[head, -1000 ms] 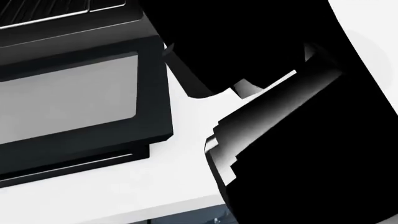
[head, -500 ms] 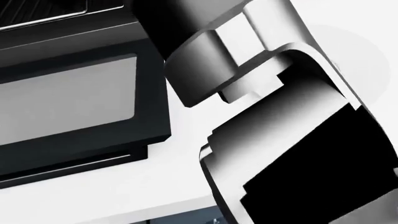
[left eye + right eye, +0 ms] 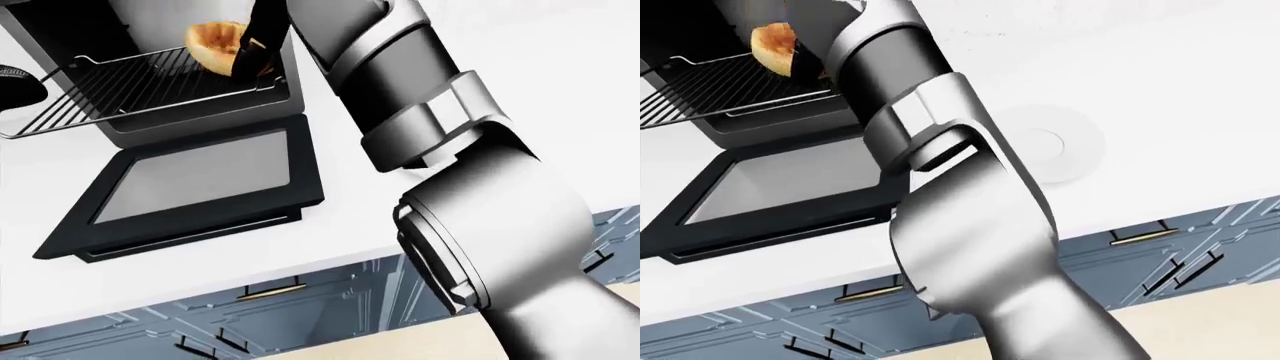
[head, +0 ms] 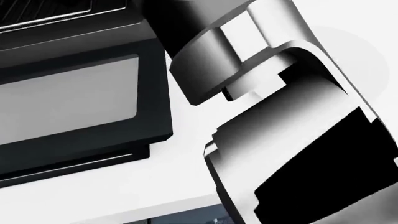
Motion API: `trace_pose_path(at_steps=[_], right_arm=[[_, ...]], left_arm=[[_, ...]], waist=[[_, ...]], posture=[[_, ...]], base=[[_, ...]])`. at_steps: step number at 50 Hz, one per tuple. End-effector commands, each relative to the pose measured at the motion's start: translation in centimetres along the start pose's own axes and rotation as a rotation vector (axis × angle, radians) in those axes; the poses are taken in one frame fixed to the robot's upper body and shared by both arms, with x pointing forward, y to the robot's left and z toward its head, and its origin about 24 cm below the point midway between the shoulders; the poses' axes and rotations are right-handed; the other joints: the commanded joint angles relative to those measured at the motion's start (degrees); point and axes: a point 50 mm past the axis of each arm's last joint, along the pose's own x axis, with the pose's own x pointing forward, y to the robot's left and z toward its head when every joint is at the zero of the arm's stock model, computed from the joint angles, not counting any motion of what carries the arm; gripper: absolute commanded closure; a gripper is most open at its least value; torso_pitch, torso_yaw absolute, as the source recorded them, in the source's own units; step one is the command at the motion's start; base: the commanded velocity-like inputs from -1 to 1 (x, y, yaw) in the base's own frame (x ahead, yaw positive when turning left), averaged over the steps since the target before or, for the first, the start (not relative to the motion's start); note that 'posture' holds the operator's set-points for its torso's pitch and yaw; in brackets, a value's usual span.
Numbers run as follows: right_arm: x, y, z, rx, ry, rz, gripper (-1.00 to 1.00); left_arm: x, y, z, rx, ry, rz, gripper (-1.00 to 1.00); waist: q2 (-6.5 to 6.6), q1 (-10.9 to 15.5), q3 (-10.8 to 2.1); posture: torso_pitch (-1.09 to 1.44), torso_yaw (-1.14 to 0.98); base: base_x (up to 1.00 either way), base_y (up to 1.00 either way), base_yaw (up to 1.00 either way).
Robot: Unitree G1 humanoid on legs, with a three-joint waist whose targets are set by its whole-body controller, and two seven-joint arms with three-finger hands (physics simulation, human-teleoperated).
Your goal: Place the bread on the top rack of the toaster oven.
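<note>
A golden piece of bread (image 3: 212,42) is held tilted just above the pulled-out wire rack (image 3: 120,86) of the black toaster oven (image 3: 130,132), near the rack's right end. The dark fingers of my right hand (image 3: 255,49) close round the bread's right side. The oven door (image 3: 190,184) lies folded down flat on the white counter (image 3: 345,225). A dark shape (image 3: 14,81) at the left edge of the left-eye view, beside the rack's left corner, may be my left hand; its fingers do not show. My right arm (image 4: 280,130) fills the right half of the head view.
A white round plate (image 3: 1050,142) sits on the counter to the right of the oven. Blue cabinet fronts (image 3: 1180,255) with bar handles run below the counter edge. My grey right forearm (image 3: 960,225) blocks the middle of the right-eye view.
In the head view my right arm has shifted slightly up and turned, showing more grey casing than black. The oven door holds its place.
</note>
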Motion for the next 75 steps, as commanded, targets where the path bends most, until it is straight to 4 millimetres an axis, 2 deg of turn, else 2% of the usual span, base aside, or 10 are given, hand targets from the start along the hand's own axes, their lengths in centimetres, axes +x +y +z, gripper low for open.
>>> trace_pose_path(at_steps=[1,14,24,27,41,48,53,58,64,75], right_arm=[[-0.9,-1.9,1.6,-0.014,-0.063,-0.079,-1.0],[-1.0,-2.2,1.5,0.001,-0.055,-0.076,-1.0],[-1.8,-4.6,0.9,0.172,-0.117,-0.081,-1.0],[-2.8,-5.4,1.1,0.247,-0.175,-0.089,-1.0],[-8.2,-5.8,-3.4,0.426,-0.276,-0.087,-1.0],[-11.8,-8.6,-4.4,0.572,-0.361,-0.147,-1.0],[-12.5,-9.3,-6.4,0.608,-0.347,-0.198,-1.0],[-13.6,-11.8,-8.5,0.686,-0.369,-0.313,-1.0],[-14.7,-12.6,-10.5,0.72,-0.372,-0.365,-1.0],[-16.8,-15.4,-11.0,0.724,-0.399,-0.458,-1.0]], left_arm=[[-0.3,0.4,1.5,0.005,-0.072,0.027,-1.0],[-0.3,0.7,1.4,0.002,-0.071,0.035,-1.0],[-0.4,0.8,1.5,0.002,-0.073,0.037,-1.0],[-0.3,0.6,1.6,-0.001,-0.075,0.035,-1.0],[0.2,-0.3,2.1,0.017,-0.084,0.014,-1.0],[0.3,-0.4,2.9,0.023,-0.102,0.015,-1.0],[0.0,0.0,4.1,0.035,-0.115,0.016,-1.0],[0.4,-0.5,4.5,0.04,-0.12,0.007,-1.0],[0.2,-0.6,4.9,0.05,-0.124,0.006,-1.0],[-0.5,-0.5,8.1,0.088,-0.167,0.002,-1.0]], waist=[[0.36,-0.1,-1.42],[0.24,-0.1,-1.43],[-0.07,0.2,-1.4],[-0.36,0.3,-1.3],[-1.9,1.1,-1.23],[-2.54,1.5,-1.22],[-2.94,1.6,-0.93],[-3.34,1.6,-1.16],[-3.53,2.0,-1.06],[-3.97,1.9,-0.87]], posture=[[0.0,0.0],[0.0,0.0],[0.0,0.0],[0.0,0.0],[0.0,0.0],[0.0,0.0],[0.0,0.0],[0.0,0.0],[0.0,0.0],[0.0,0.0]], base=[[0.0,0.0,0.0],[0.0,0.0,0.0],[0.0,0.0,0.0],[0.0,0.0,0.0],[0.0,0.0,0.0],[0.0,0.0,0.0],[0.0,0.0,0.0],[0.0,0.0,0.0],[0.0,0.0,0.0],[0.0,0.0,0.0]])
